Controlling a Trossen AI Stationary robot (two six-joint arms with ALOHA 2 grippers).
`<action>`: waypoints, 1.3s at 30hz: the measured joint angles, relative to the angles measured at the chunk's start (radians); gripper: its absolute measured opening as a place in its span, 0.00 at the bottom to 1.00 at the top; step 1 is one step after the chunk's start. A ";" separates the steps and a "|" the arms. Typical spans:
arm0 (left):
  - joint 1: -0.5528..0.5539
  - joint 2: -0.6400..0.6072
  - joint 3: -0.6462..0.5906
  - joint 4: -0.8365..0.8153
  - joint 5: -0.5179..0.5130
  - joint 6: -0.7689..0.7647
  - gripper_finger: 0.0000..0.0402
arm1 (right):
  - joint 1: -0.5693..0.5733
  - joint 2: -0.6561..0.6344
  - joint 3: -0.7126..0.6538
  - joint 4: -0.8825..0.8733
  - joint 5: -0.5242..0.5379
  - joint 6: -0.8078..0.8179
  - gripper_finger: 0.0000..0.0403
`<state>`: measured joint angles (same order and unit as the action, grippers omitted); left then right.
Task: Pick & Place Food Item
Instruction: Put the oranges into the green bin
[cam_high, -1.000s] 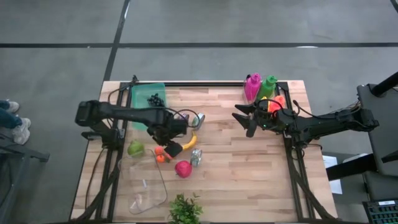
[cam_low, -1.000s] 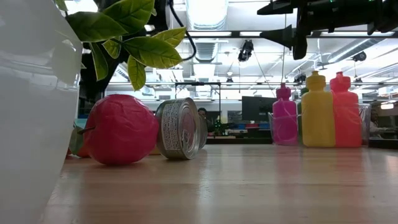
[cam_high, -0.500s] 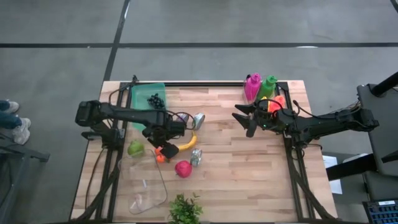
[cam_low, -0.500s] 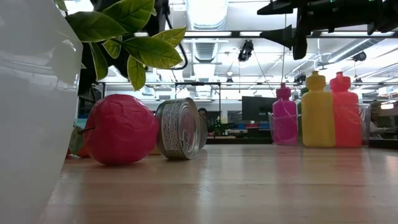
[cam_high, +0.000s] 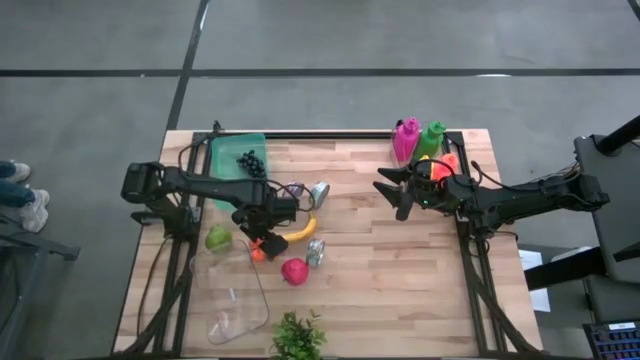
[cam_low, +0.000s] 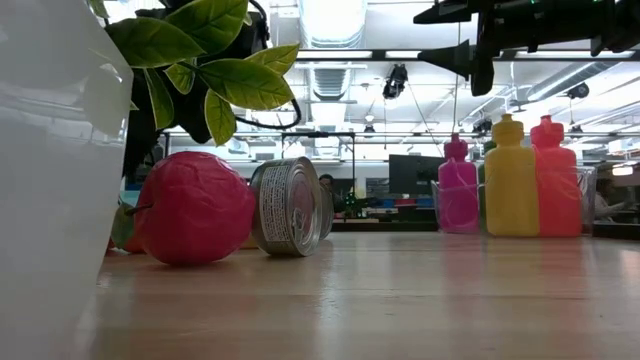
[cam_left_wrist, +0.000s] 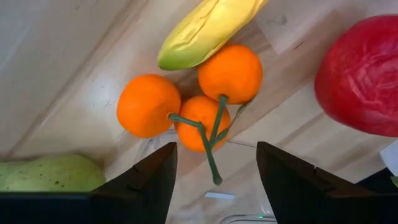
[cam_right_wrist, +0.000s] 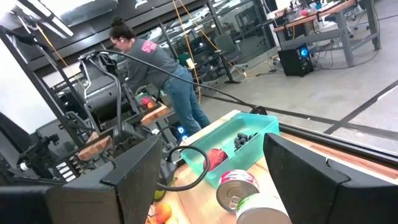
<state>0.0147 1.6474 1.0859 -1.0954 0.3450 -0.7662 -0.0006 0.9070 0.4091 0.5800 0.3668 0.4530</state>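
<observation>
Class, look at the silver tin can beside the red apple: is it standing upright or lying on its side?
On its side. The low view shows the tin can resting on its curved wall, flat end facing sideways, beside the red apple.

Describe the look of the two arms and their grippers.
Both arms are dark, slender, jointed links with loose black cables looping along them. The left gripper has two broad, flat, dark fingers; the right gripper has matching dark tapered fingers, with orange and green bottles near its wrist.

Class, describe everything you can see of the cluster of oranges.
The oranges are three small, smooth, bright fruits joined by thin green stems, likely plastic. They lie on the wooden table, touching each other; the banana rests against one. The open left gripper hangs right above them, not touching. A pear and red apple lie near.
</observation>
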 joint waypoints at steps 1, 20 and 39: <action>0.000 0.000 0.000 0.000 0.000 -0.004 0.56 | 0.000 0.000 0.000 0.000 0.000 0.000 0.69; -0.016 0.000 -0.060 0.056 0.083 -0.052 0.56 | 0.000 0.000 0.000 0.000 0.000 0.000 0.69; -0.016 0.000 -0.066 0.062 0.067 -0.052 0.24 | 0.000 0.000 0.000 0.000 0.000 0.000 0.69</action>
<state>-0.0010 1.6474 1.0199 -1.0330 0.4125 -0.8181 -0.0002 0.9070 0.4091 0.5797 0.3668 0.4530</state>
